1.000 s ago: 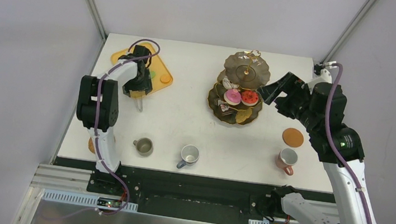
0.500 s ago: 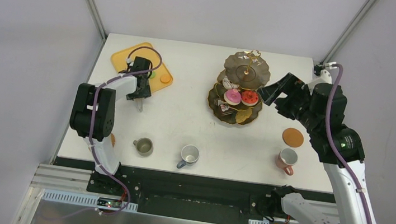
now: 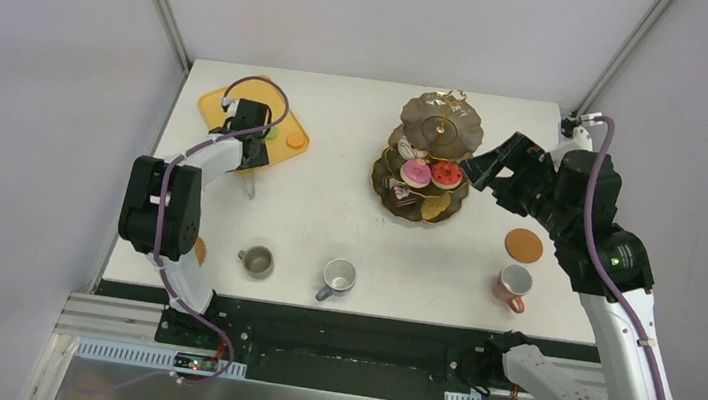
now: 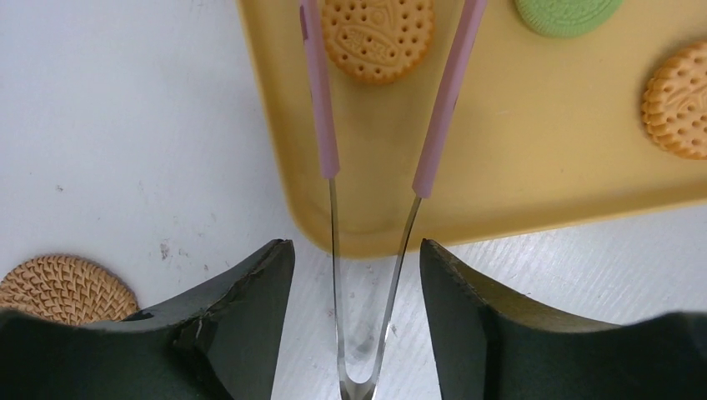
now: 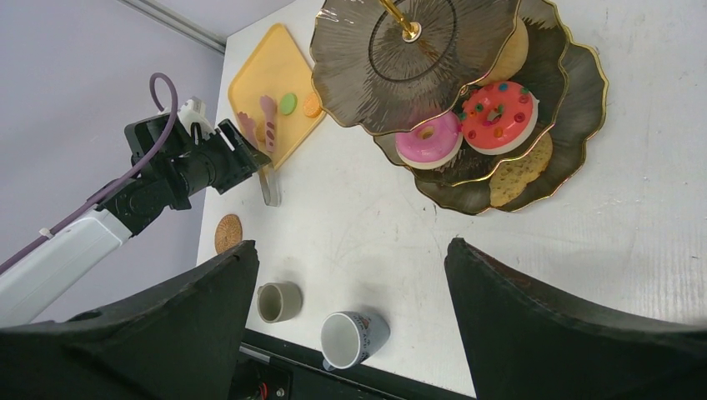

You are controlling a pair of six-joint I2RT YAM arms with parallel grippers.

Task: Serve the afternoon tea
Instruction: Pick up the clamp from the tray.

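Glossy pink and red doughnuts [image 5: 429,139] sit on the scalloped gold-rimmed stand [image 5: 467,58]; left fingers [image 4: 233,333] stand open astride the tongs [image 4: 321,100], right fingers [image 5: 167,333] gape empty.

I'm seeing the yellow-orange tray [image 4: 542,167] sitting near the far left corner of the white table [image 4: 125,125]. The pink-handled tongs [image 4: 325,108] are lying with their pink arms spreading over the tray and their joined metal end sticking out past its edge, over the table.
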